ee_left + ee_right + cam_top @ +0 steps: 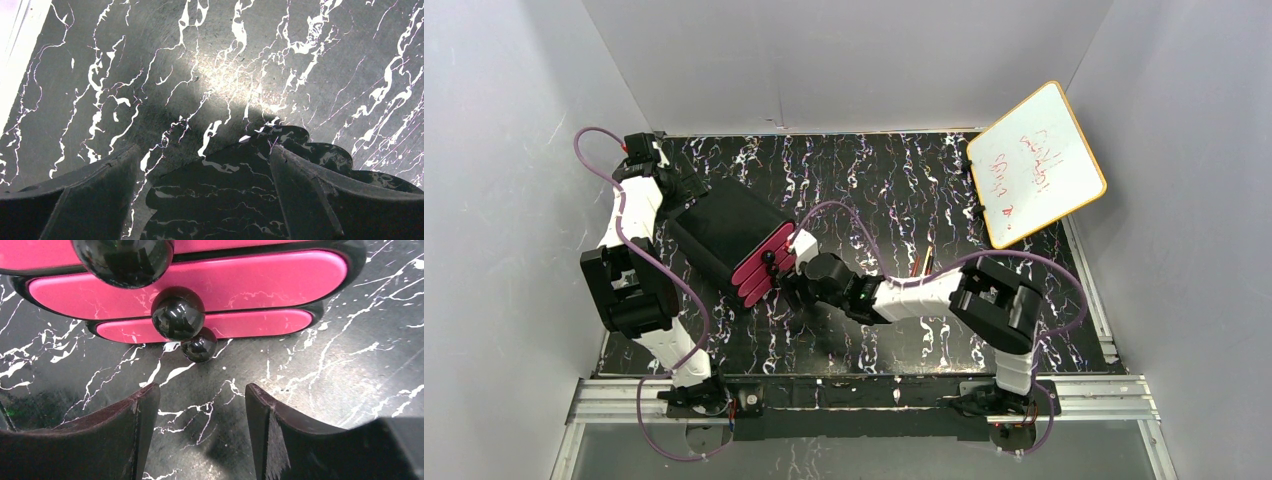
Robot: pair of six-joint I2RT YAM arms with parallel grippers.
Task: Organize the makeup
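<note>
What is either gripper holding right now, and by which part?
Nothing is held. The right gripper is open in front of the lowest drawer knob, not touching it; the left gripper is open above the table.

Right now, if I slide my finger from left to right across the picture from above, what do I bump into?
Left arm → black box with pink drawers → thin makeup sticks → whiteboard. The right arm stretches across several of these, so I left it out.
</note>
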